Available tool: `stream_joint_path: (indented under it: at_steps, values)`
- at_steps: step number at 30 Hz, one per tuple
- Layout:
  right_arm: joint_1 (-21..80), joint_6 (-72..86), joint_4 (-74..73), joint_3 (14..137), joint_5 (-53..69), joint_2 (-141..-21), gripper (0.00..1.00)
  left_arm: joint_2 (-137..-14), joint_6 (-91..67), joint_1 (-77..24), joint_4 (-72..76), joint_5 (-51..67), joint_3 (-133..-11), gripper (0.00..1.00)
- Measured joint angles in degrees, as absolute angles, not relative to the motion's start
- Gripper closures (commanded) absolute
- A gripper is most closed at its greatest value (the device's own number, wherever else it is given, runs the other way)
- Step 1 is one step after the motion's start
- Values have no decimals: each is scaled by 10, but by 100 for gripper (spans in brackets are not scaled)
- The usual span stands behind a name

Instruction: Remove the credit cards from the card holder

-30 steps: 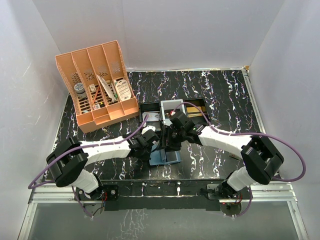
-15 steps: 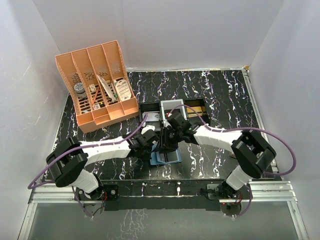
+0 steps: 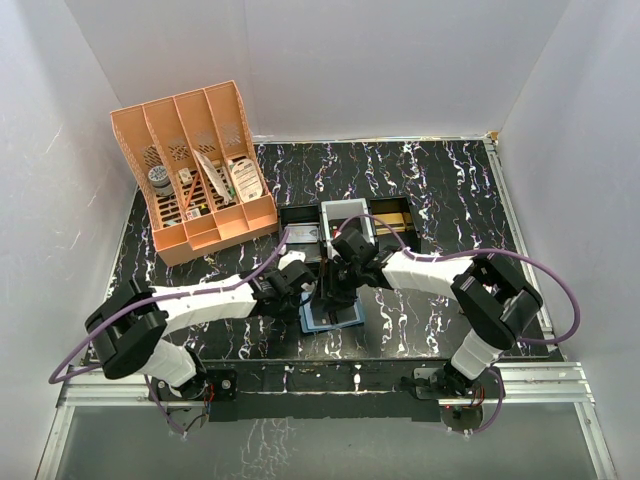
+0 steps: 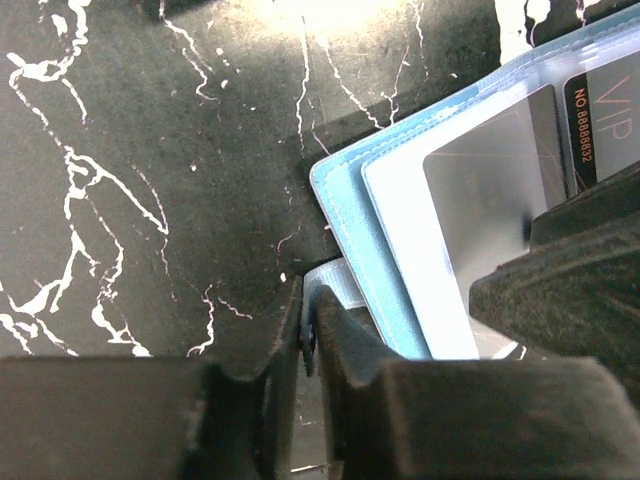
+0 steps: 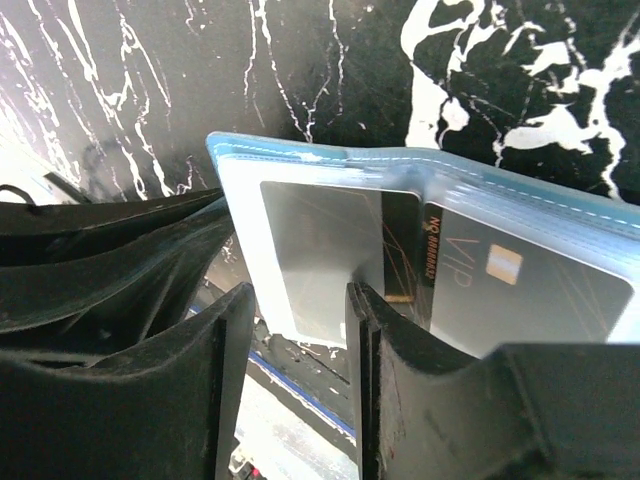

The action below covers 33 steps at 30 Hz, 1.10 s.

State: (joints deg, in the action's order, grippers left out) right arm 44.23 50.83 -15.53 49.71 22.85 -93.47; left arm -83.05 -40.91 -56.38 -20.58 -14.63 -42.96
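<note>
The teal-blue card holder (image 3: 335, 318) lies open on the black marbled table between both arms. In the left wrist view its light-blue inside (image 4: 395, 230) holds a black credit card (image 4: 485, 180) in a clear pocket, with a second black card marked VIP (image 4: 605, 110) beside it. My left gripper (image 4: 308, 315) is shut on a light-blue tab at the holder's lower edge. My right gripper (image 5: 300, 300) is open, its jaws on either side of the clear pocket's edge (image 5: 300, 255) over the black card (image 5: 330, 235). The VIP card (image 5: 510, 280) lies to the right.
Two black trays (image 3: 300, 225) (image 3: 395, 215) and a white tray (image 3: 345, 215) stand just behind the holder. An orange desk organizer (image 3: 195, 175) with small items stands at the back left. White walls surround the table.
My right gripper has moved down onto the card holder. The left gripper stays at the holder's left edge.
</note>
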Motion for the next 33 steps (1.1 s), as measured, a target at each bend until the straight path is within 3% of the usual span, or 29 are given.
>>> stream_joint_path:
  at_steps: [7, 11, 18, 21, 33]
  values:
    - [442, 480, -196, 506, 172, -912, 56, -779, -417, -564, -245, -161, -430, 53]
    - [442, 475, -201, 511, 126, -873, 52, -734, -421, -564, -270, -176, -437, 45]
    - [442, 477, -164, 491, 62, -819, 55, -653, -427, -564, -284, -182, -464, 33]
    - [442, 481, -150, 470, 44, -802, 54, -628, -425, -564, -265, -161, -469, 34]
    - [437, 503, -82, 390, 25, -752, 53, -721, -428, -564, -194, -71, -481, 69]
